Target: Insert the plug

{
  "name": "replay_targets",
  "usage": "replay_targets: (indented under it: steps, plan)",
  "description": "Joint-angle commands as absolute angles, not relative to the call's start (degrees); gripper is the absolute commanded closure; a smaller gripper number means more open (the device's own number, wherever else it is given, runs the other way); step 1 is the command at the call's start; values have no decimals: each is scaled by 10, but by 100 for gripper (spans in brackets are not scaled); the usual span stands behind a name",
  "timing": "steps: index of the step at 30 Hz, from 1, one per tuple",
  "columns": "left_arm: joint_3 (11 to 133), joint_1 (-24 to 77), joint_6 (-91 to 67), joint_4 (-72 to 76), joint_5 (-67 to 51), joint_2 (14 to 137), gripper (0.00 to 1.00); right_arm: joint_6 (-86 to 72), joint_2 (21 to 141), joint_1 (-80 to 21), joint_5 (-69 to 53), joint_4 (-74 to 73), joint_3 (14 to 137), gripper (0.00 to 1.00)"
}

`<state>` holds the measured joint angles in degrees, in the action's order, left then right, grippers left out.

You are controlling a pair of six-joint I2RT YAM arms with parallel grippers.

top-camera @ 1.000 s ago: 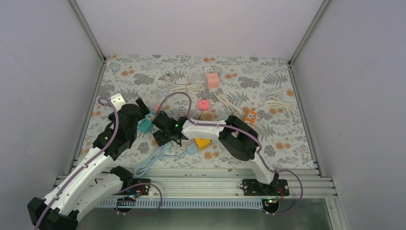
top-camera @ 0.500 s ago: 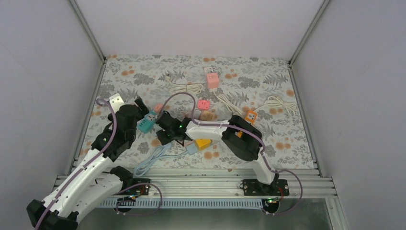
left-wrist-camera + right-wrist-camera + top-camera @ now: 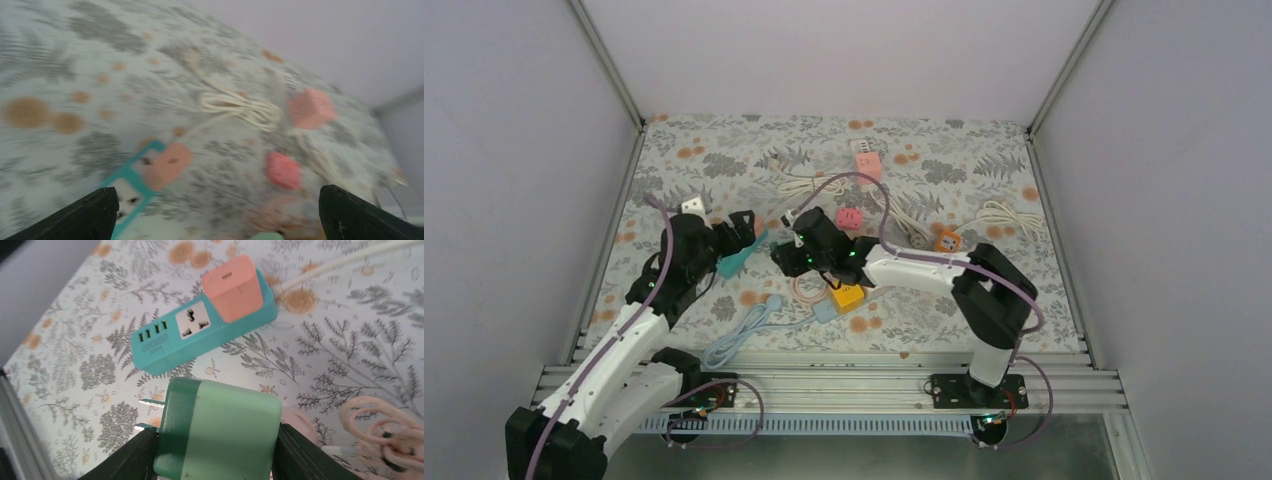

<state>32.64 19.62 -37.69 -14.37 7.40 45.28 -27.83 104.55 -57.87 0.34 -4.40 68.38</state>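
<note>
The green plug (image 3: 220, 427) was clamped across its body by the right gripper (image 3: 212, 457), one finger on each flat side. It hung clear of the table (image 3: 350, 355), just short of the strip (image 3: 170, 347). Holding it by the body left the metal prongs (image 3: 150, 402) bare at its darker end, free to enter a socket. In the right wrist view they pointed sideways, along the table rather than down. The wrist would probably have had to turn before insertion.

The strip lay flat with its face up. A pink plug (image 3: 234, 287) already filled the socket at one end. Beside it the free socket (image 3: 194, 327) was open, with a row of small ports beyond; this socket was the likely target. The right wrist camera framed both plug and socket together, which suited lining them up.

The left gripper (image 3: 742, 232) stood just beside the strip with its jaws spread wide and nothing between them. The strip showed low between its fingers in the left wrist view, not touched as far as could be told. It was probably there to take the green plug from the right gripper.

Further out lay a coiled pink cable (image 3: 380, 430), a white cable (image 3: 340, 265), a pink cube (image 3: 850, 218) and a yellow block (image 3: 847, 297). None of them lay between plug and socket.
</note>
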Motion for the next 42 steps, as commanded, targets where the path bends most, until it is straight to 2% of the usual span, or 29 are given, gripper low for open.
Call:
replay_targets:
  steps: [1,4,9,15,19,29,33,35,37,39,42]
  plan:
    - [339,152,-355,-35,-245,490,3,-222,974,-562,-20,38,641,54]
    - [370,140,-344,-48,-329,521,8,-146,933,-555,-26,49,617,54]
    - [418,138,-299,-115,-398,568,11,-65,879,-537,-56,52,583,54]
    - [433,138,-275,-110,-498,601,14,3,843,-531,-68,28,571,54]
    - [447,138,-271,-116,-543,632,20,40,831,-530,-69,18,567,54]
    - [465,138,-238,-132,-605,686,49,82,826,-530,-79,12,573,54]
    - [462,139,-237,-127,-604,688,66,78,828,-531,-91,-16,589,54]
    - [462,138,-242,-124,-596,689,81,75,824,-530,-97,-17,587,54]
    - [461,138,-246,-117,-587,687,87,72,818,-530,-100,-17,585,52]
    - [463,138,-252,-107,-582,682,90,63,812,-531,-101,-20,586,48]
    - [463,138,-256,-85,-562,665,91,17,798,-528,-87,-19,588,28]
